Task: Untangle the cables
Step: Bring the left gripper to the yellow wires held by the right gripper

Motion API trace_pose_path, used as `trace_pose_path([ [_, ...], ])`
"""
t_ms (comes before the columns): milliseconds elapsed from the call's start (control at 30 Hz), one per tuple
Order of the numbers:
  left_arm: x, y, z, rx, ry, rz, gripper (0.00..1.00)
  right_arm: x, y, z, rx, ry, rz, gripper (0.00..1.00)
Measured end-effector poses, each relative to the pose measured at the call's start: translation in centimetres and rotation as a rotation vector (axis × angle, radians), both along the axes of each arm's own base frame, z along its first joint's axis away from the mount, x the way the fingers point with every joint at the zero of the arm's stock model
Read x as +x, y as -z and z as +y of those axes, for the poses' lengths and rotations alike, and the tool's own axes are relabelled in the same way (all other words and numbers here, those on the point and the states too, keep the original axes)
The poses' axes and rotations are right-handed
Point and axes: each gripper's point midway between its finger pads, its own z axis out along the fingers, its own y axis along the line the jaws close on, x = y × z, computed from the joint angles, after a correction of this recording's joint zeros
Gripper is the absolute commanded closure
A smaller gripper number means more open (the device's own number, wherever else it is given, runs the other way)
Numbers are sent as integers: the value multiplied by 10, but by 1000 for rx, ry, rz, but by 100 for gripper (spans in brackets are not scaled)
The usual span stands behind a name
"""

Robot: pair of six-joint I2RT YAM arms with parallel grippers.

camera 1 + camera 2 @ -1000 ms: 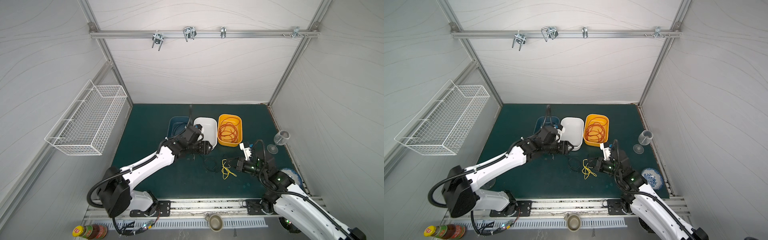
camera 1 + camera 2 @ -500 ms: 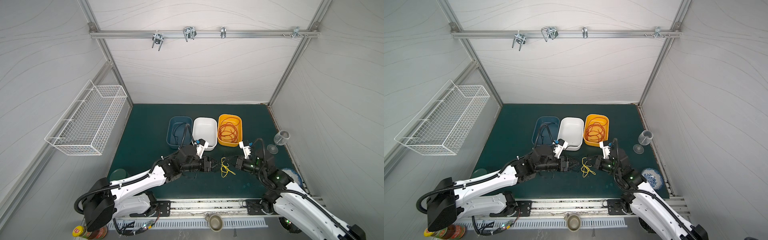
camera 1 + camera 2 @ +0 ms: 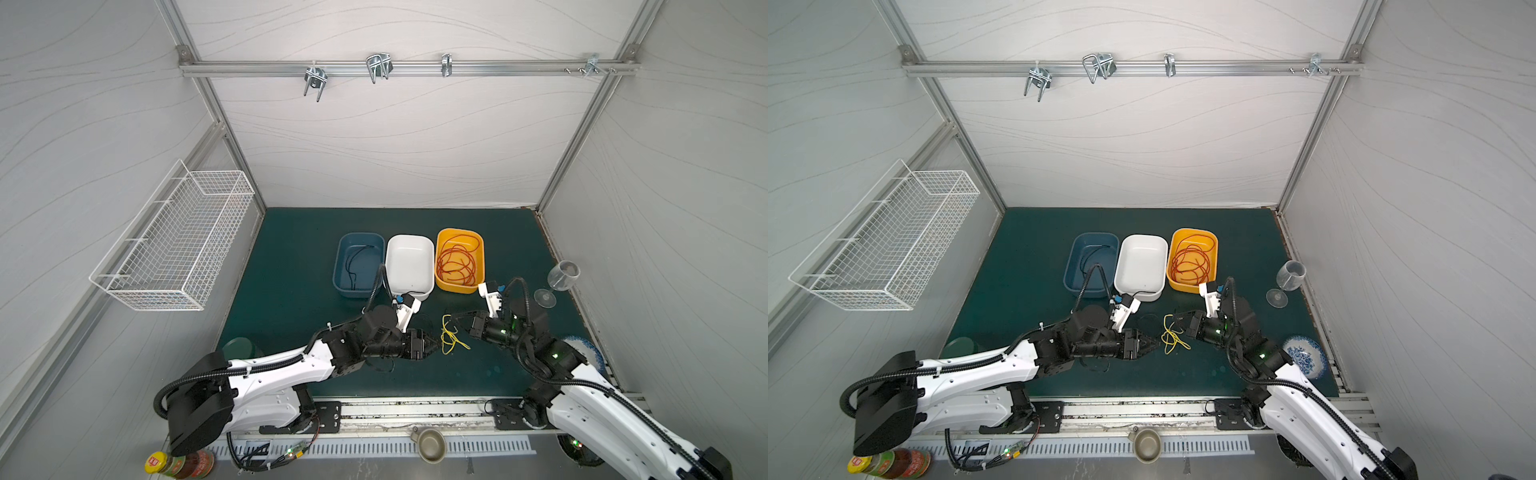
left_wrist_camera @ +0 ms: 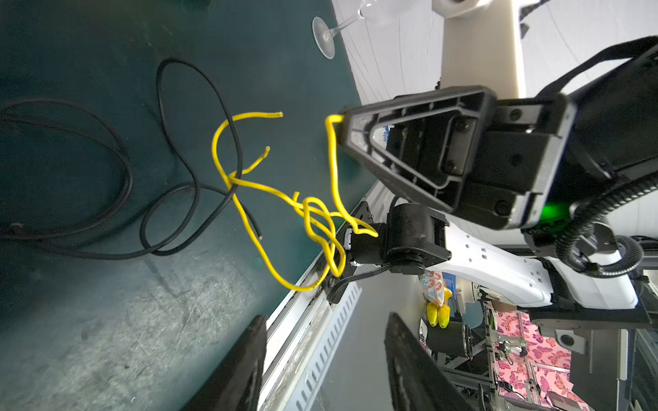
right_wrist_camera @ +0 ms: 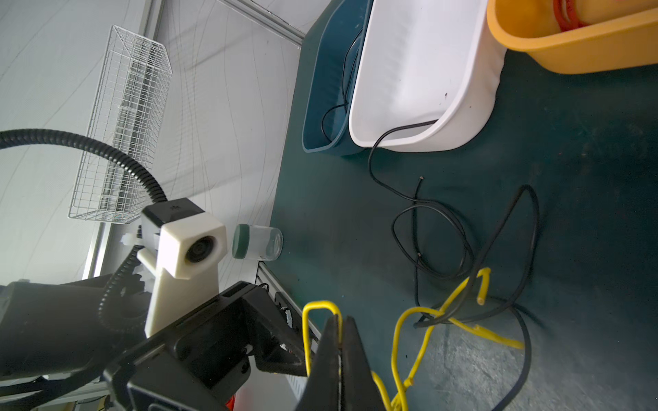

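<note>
A tangle of yellow cable [image 3: 451, 338] [image 3: 1170, 336] [image 4: 313, 213] lies mid-mat, crossed by black cables [image 4: 158, 82] [image 5: 369, 160]. One black end hangs into the white bin [image 3: 409, 239]. My right gripper [image 3: 455, 322] [image 3: 1177, 318] [image 5: 340, 320] is shut on a raised loop of the yellow cable. My left gripper [image 3: 436, 347] [image 3: 1156, 344] [image 4: 325, 318] stands open just left of the tangle, with nothing between its fingers. Red cables [image 3: 457, 262] [image 3: 1192, 262] are coiled in the yellow bin [image 3: 481, 249]. One black cable [image 3: 353, 266] lies in the blue bin [image 3: 338, 266].
A wine glass [image 3: 559, 278] stands at the right edge of the mat, and a blue-patterned plate [image 3: 1304, 355] lies in front of it. A green-lidded jar [image 3: 237, 347] [image 5: 256, 243] sits at the front left. A wire basket [image 3: 174, 245] hangs on the left wall.
My left arm has pulled back from the bins toward the front and now sits beside the yellow tangle, its jaws a little narrower. My right gripper has kept its hold on the yellow cable.
</note>
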Motion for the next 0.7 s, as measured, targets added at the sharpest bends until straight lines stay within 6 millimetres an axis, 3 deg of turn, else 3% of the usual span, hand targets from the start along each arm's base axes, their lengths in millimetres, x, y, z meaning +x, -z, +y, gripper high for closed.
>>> trace_pose_path([
  [300,3,9,-11,23,0,12,49,-4,-8,3,6,-8,-25,100],
  [567,4,-3,-14,-8,-13,-21,49,-5,-7,3,-2,-3,-29,100],
  [700,4,-10,-15,-29,-17,-37,56,-6,-9,4,0,-2,-36,100],
])
